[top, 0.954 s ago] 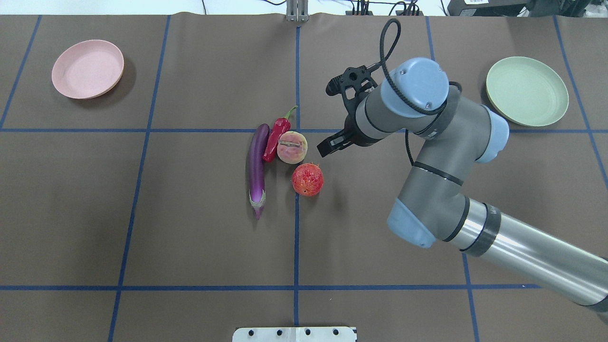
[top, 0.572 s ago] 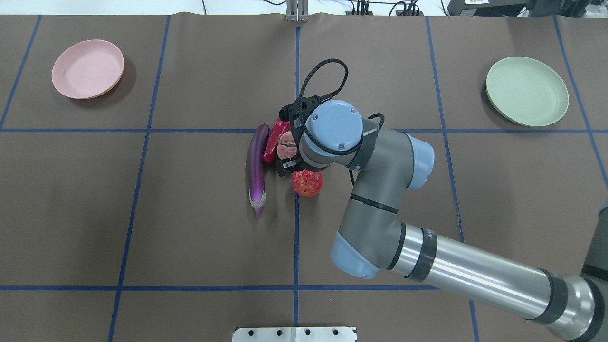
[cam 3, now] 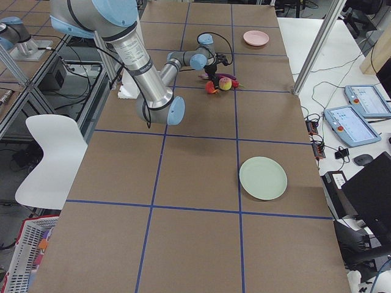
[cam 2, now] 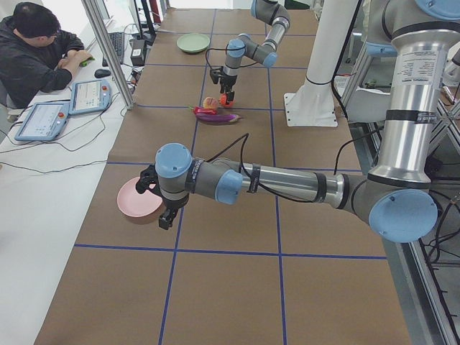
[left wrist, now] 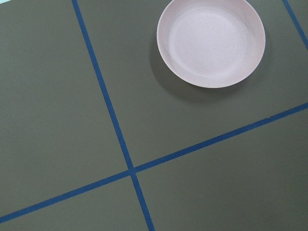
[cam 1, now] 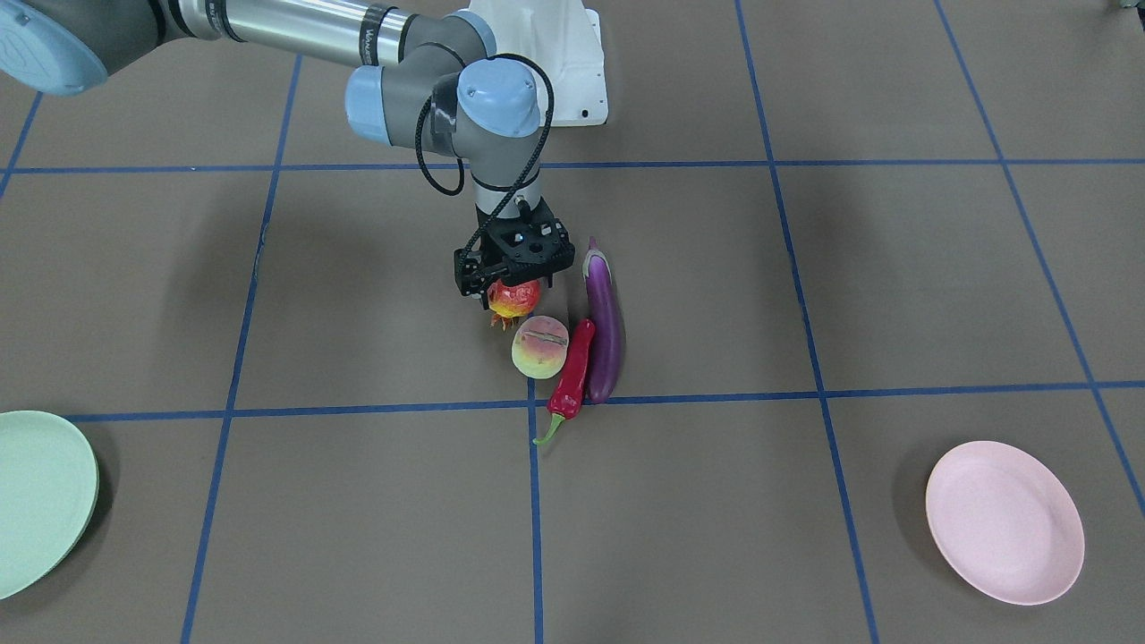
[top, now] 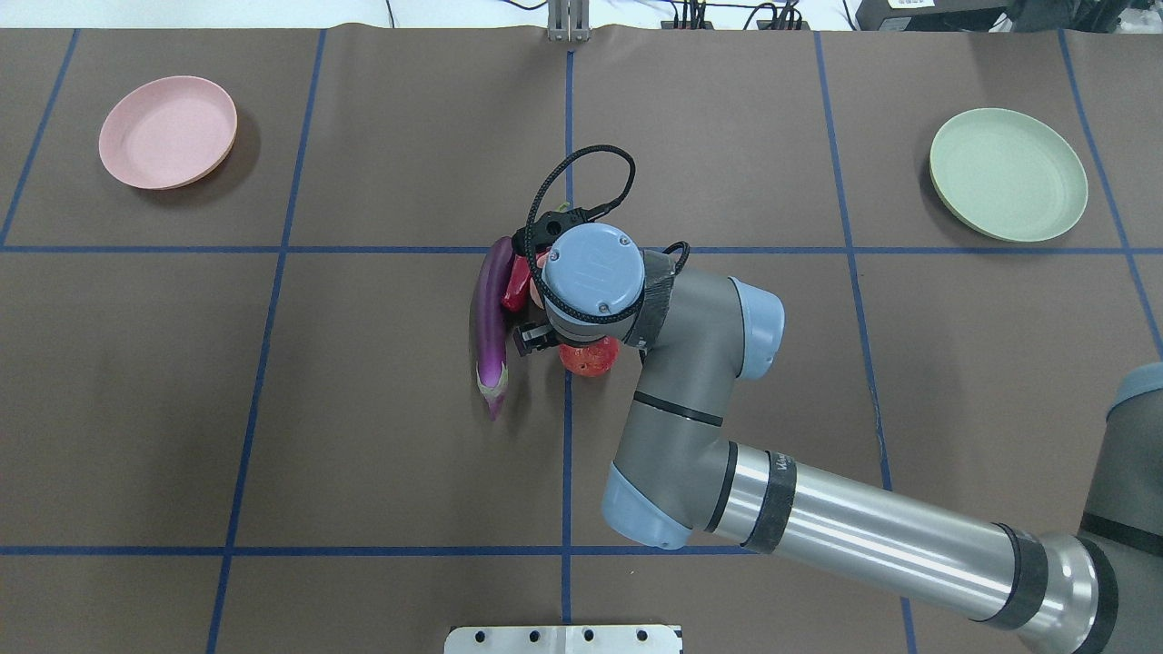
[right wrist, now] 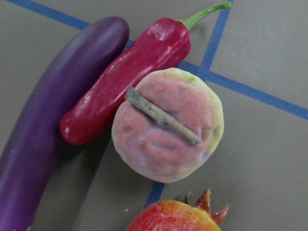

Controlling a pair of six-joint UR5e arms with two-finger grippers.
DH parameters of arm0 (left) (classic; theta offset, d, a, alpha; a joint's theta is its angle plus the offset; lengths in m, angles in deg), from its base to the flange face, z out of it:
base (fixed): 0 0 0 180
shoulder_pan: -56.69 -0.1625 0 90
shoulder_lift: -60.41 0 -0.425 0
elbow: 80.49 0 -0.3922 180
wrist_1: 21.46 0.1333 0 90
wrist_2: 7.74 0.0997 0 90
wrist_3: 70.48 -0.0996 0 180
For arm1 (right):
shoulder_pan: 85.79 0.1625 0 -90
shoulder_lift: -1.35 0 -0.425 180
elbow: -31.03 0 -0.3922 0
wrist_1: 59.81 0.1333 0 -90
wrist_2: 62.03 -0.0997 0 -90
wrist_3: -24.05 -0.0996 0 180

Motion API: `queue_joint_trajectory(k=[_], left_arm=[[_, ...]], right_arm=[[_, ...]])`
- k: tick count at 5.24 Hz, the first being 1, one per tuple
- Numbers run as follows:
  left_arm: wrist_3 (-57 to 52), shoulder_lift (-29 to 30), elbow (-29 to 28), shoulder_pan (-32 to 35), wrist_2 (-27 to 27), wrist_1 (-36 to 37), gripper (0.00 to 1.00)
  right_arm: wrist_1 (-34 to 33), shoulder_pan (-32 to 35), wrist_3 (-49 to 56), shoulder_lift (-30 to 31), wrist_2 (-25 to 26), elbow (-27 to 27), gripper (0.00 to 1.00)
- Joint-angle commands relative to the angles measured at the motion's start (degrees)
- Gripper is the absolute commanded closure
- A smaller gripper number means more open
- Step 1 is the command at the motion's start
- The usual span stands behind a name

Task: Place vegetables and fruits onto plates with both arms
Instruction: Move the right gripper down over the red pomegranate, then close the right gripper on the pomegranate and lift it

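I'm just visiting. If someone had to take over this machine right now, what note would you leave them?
Grippers: the right gripper looks open, just above the pomegranate, not gripping it. The left gripper hangs beside the pink plate; whether it is open or shut cannot be told.
Things: the pomegranate, peach, chili and eggplant lie bunched mid-table. The green plate is at the far end from the pink plate.
Done: nothing; both plates hold nothing.
Left: all four pieces go onto plates.
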Motion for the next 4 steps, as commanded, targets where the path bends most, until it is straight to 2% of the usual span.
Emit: queue_joint_trajectory(k=[1,2,3,4], left_arm=[[0.0,0.1,0.0,-0.1,0.0,0.0,0.00],[0.0,0.1,0.0,-0.1,0.0,0.0,0.00],[0.0,0.1,0.0,-0.1,0.0,-0.1,0.00],[0.0,0.1,0.0,-0.1,0.0,0.0,0.00]], right_arm=[[-1.1,0.0,0.9,1.1,0.2,0.1,0.05],[-0.7,0.0,0.6,0.6,-2.4,0.2,0.78],[-0.3,1.1,-0.9,1.0,-4.6,2.5,1.00],[-0.2,7.3,0.1,4.9,-11.0,7.0,1.00]])
